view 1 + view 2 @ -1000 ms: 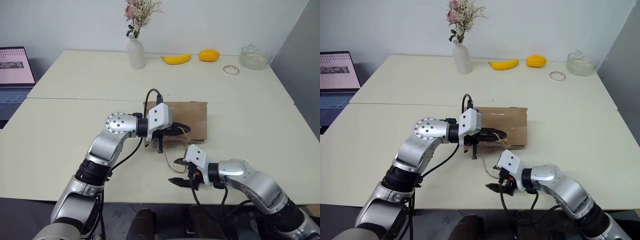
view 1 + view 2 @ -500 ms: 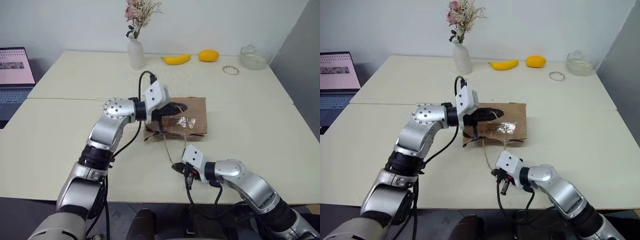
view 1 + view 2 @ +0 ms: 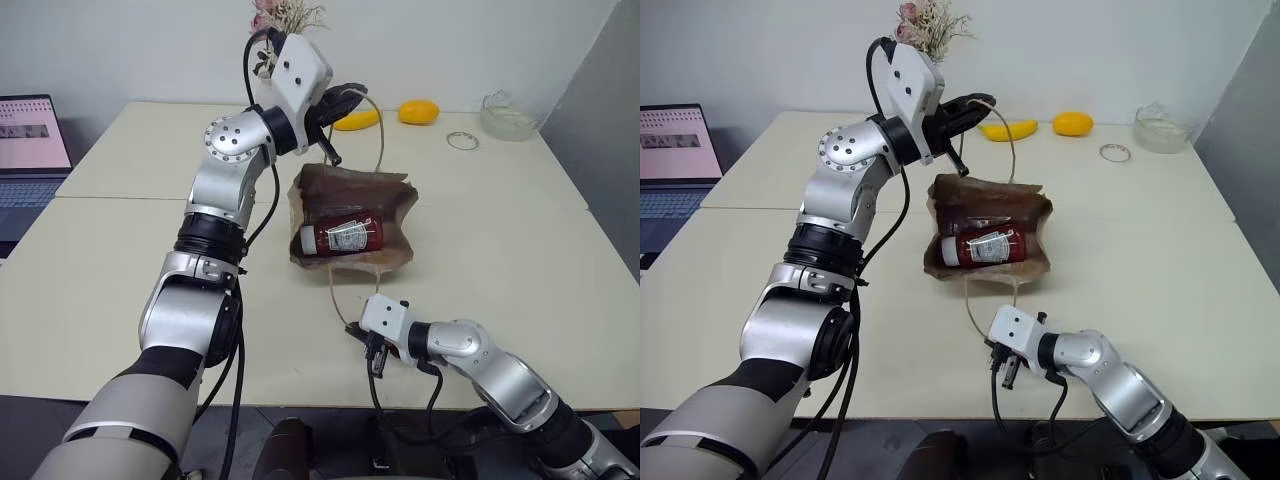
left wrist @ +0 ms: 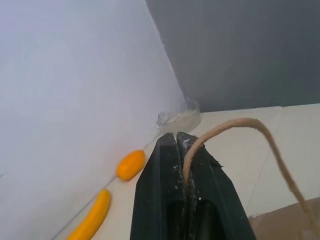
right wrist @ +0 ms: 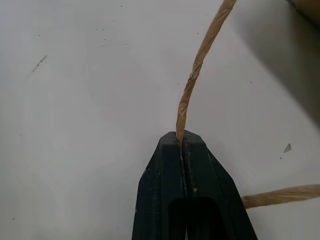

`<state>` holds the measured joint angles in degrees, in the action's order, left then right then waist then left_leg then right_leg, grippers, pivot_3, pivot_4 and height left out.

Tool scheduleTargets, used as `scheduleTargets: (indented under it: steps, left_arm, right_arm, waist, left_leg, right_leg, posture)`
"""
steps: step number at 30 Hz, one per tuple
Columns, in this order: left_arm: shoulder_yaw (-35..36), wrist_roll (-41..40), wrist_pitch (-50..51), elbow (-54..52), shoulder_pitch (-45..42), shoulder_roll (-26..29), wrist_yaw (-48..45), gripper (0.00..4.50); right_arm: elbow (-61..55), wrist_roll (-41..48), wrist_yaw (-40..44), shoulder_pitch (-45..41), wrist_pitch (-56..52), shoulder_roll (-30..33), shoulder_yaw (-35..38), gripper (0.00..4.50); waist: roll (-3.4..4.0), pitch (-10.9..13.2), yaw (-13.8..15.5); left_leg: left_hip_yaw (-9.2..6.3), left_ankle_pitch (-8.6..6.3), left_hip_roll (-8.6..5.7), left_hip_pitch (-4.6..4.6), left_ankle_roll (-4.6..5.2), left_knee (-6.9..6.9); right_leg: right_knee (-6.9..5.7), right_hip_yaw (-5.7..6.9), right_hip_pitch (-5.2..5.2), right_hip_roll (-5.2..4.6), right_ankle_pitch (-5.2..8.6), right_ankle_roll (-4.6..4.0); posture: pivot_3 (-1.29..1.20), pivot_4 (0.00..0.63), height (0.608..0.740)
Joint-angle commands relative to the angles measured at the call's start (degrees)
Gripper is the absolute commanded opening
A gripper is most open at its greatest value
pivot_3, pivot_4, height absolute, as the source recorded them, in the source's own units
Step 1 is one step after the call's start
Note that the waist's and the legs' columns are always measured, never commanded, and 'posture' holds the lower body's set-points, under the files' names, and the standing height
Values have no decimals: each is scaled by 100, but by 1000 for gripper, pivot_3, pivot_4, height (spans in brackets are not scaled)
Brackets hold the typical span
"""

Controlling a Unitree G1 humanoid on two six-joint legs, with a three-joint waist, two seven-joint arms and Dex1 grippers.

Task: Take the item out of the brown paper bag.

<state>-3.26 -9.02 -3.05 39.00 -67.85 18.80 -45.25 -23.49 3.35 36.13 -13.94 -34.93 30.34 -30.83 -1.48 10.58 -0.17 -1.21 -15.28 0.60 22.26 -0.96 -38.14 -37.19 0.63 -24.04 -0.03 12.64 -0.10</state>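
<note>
With both handles pinched, bag mouth pulled open toward the camera.

Far left: laptop [image 3: 30, 140] past the desk [image 3: 120, 290] edge, screen lit.

Left hand [image 3: 345, 96] raised high above the desk's far half, fingers clamped tight on the upper handle [image 3: 379, 125]; in the left wrist view, cord trapped between the two black fingers [image 4: 155, 195] and arcing away toward the bag. Vase [image 3: 268, 100] with dried flowers behind that arm, mostly hidden by it.

Centre: brown paper bag [image 3: 395, 225] lying on the desk, upper lip lifted by the taut handle, lower side flat on the surface. Bottle [image 3: 342, 236] inside the bag, on its side, dark red with white label, cap end pointing left, fully within the opening, touched by neither hand.

Behind the bag, along the far edge: banana [image 3: 358, 119], then orange fruit [image 3: 418, 110], close together, well apart from the bag.

Lower handle [image 3: 336, 295] running from the bag's near edge down to the right hand [image 3: 371, 353], low at the desk's near edge. Right hand closed on that cord; right wrist view: cord coming out right at the fingertips [image 5: 170, 145], second strand lying on the desk beside it.

Far right, back corner: small ring [image 3: 462, 140] flat on the desk, glass bowl [image 3: 508, 115] just beyond it.
</note>
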Motion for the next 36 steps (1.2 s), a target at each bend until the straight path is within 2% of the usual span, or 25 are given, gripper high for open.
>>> scheduleTargets:
  steps: [1,4,6,7,13,19,23,25,27,30,33,35,36]
  left_arm:
    - [154,-142,-9,-167,-146,-37,-153,0]
    - [160,-337,231,-522,23,-65,-444,0]
    - [136,-474,329,-953,218,-78,-609,0]
    - [119,-506,367,-1136,297,-84,-650,0]
    - [80,-725,812,-1981,640,-148,-771,0]
    - [67,-876,1122,-2415,867,-166,-832,0]
    - [25,-989,1297,-2610,968,-164,-946,0]
    - [5,-1035,1357,-2732,1030,-156,-1017,0]
    - [31,-1062,1413,-2773,1037,-153,-1026,0]
    - [78,-1087,1476,-2779,1005,-161,-1041,0]
    - [132,-1153,1595,-2884,975,-147,-1047,0]
    - [140,-1178,1623,-2910,974,-126,-1041,0]
    - [145,-1178,1631,-2922,983,-105,-1039,0]
  right_arm:
    - [-62,-173,27,150,-107,123,-11,15]
    - [-429,-55,-71,119,-160,36,345,15]
    - [-777,111,-198,100,-269,-66,764,406]
    - [-938,203,-183,88,-368,-66,909,642]
    - [-2025,806,238,77,-1006,337,1565,2780]
    - [-2707,1736,738,25,-1558,905,2464,2780]
    - [-2805,2927,1113,-27,-2099,1136,3429,2780]
    - [-2738,3237,1252,-69,-2168,1352,3736,2780]
    - [-2541,3085,910,-606,-2107,1234,3455,2780]
    - [-2138,2596,96,-1372,-1987,640,2897,2780]
    - [-1687,1842,-44,-1859,-1583,501,1802,2780]
    - [-1374,1461,-111,-2088,-1375,443,1340,2780]
    - [-1075,1238,-176,-2275,-1294,334,1075,2971]
  waist:
    - [0,0,4]
    - [0,1,8]
    - [0,1,4]
    - [0,1,3]
    - [0,1,2]
    - [0,1,3]
    - [-1,1,6]
    - [-1,1,6]
    - [-1,2,-15]
    - [-1,1,-54]
    - [-1,1,-57]
    - [-1,2,-67]
    - [-1,2,-68]
  left_leg:
    - [0,0,0,2,0,-1]
    - [0,0,0,10,-1,-1]
    - [-2,0,1,16,-1,-1]
    - [-5,1,2,16,-2,-1]
    - [-12,1,5,12,-3,-1]
    - [-11,1,3,11,-2,-2]
    - [-10,1,3,11,-2,-2]
    - [-9,1,3,10,-1,-2]
    - [-9,1,3,9,-1,-2]
    - [-3,1,0,-16,-1,-1]
    - [-3,1,3,-15,-1,2]
    - [-4,1,6,-12,-1,4]
    - [-5,1,6,-9,-1,4]
  right_leg:
    - [1,0,0,0,0,0]
    - [4,0,-3,-1,0,1]
    - [5,-1,-6,-3,0,0]
    - [3,-4,-9,-4,0,0]
    - [-5,-1,-9,-1,0,0]
    - [-3,-4,-7,-1,0,0]
    - [-3,-2,-5,-2,0,0]
    - [-2,-2,-4,-2,0,0]
    - [-2,-3,-4,-2,0,0]
    - [-17,-10,-2,6,-1,-1]
    - [-25,-14,-4,9,2,-4]
    - [-25,-14,-7,8,3,-6]
    - [-24,-15,-8,7,4,-7]
  posture:
    - [0,150,740]
    - [0,150,740]
    - [0,150,740]
    - [0,150,740]
    - [0,150,740]
    - [0,150,740]
    - [0,150,740]
    - [0,150,740]
    - [0,150,740]
    - [0,150,740]
    - [0,150,740]
    - [0,150,740]
    - [0,150,740]
